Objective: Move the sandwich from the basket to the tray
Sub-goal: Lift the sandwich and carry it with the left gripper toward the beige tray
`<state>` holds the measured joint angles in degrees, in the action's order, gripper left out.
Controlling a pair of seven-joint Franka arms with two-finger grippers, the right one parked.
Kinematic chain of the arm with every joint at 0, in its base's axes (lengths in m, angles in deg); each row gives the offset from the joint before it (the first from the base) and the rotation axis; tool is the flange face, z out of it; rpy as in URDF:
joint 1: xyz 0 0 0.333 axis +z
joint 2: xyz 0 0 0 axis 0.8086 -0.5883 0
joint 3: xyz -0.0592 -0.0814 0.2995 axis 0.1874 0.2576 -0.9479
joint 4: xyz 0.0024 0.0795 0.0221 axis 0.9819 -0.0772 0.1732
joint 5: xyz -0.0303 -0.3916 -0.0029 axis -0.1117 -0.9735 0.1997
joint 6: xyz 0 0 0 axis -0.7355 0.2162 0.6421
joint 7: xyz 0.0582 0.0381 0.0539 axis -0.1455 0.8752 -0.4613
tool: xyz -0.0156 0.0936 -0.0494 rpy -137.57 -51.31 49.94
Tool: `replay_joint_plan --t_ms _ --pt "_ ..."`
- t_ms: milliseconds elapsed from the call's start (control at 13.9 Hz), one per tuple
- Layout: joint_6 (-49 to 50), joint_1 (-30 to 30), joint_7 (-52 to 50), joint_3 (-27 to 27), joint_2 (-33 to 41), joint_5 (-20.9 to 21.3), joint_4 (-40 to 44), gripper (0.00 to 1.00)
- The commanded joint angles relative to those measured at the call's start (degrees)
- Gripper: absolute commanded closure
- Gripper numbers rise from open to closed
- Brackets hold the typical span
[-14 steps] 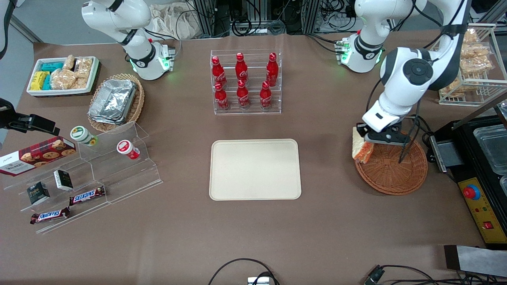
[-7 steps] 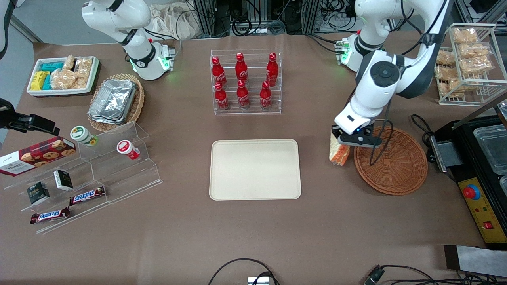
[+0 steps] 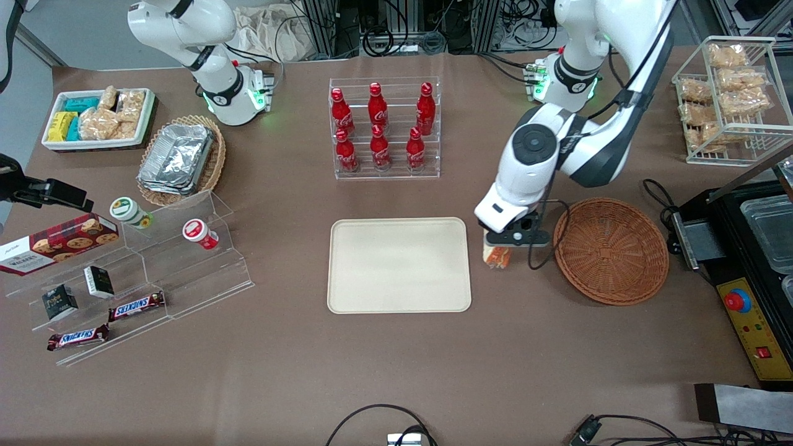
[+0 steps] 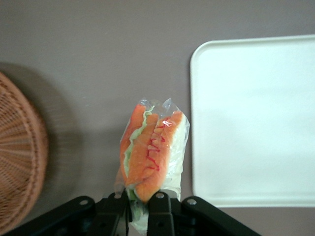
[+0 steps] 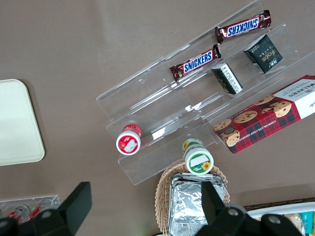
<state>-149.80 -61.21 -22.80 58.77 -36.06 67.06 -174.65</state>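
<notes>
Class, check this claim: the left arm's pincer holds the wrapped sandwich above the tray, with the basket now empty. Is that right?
Not quite. The pincer does grip the sandwich, but over bare table between the basket and the tray, not above the tray. The left wrist view shows the gap to the tray's edge. The basket is indeed empty.
</notes>
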Motion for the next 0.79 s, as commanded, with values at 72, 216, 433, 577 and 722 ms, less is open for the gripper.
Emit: replay_joint_plan --t_ms 72,216,433,577,722 --pt "4.49 -3.73 -5.97 -0.09 -7.11 3.04 9.43 0.93" --pt "6.16 -5.31 -7.89 -0.17 -9.48 3.04 13.12 0.93" --pt "7.05 -7.16 -9.13 -0.17 -12.22 3.22 16.29 0.93" --pt "7.05 -7.69 -9.40 -0.17 -12.83 3.22 16.74 0.93" --pt "7.05 -8.48 -9.57 -0.26 -13.71 4.52 16.91 0.93"
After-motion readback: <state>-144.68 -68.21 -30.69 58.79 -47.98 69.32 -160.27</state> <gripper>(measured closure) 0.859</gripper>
